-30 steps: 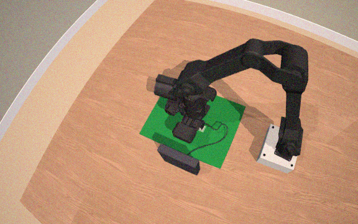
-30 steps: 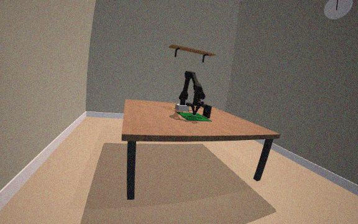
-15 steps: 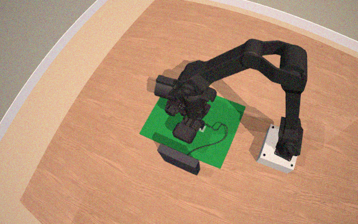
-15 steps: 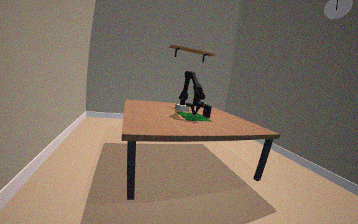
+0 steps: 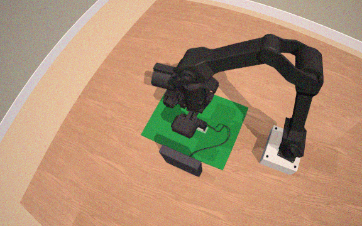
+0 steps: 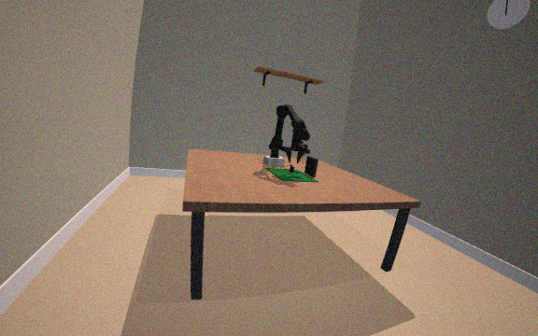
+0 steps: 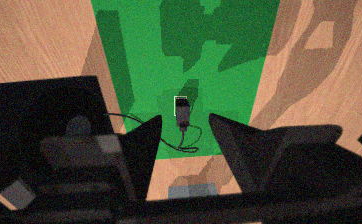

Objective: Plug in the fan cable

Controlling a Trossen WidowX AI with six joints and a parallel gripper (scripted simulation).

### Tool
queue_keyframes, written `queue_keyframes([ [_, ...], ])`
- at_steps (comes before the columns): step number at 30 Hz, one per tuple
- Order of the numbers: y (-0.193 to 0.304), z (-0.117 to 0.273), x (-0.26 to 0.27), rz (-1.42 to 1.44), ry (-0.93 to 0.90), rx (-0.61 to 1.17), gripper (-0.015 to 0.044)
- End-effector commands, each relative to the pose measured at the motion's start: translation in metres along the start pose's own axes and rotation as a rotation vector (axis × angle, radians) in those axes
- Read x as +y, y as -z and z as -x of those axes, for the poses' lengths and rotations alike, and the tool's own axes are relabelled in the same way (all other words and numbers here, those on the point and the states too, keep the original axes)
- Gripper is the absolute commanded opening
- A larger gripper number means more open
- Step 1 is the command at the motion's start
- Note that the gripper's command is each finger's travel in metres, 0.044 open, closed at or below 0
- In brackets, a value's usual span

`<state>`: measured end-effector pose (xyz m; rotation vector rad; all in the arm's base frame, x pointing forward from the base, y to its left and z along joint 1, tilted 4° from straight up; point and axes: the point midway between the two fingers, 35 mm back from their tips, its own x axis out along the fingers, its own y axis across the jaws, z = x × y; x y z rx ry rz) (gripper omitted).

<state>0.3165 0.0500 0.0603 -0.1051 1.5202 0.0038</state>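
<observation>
The green board lies on the table. The dark plug stands upright at the white-edged header, inside its outline as far as I can see. How deep it sits cannot be told. Its thin cable loops over the board to the dark fan block. My gripper is open and empty above the plug, with a fingertip to either side of it in the wrist view and a gap to each.
The fan block stands upright at the board's edge, close beside the gripper, and fills the left of the wrist view. The arm's white base stands on the table beyond the board's right side in the top view. The cable's loose loop lies beside the plug.
</observation>
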Motion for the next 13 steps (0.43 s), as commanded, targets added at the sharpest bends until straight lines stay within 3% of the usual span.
queue_keyframes([
  [1,0.000,0.003,0.000,-0.003,0.001,0.012,0.0260],
  [13,-0.100,0.006,-0.037,-0.004,0.004,0.004,0.0260],
])
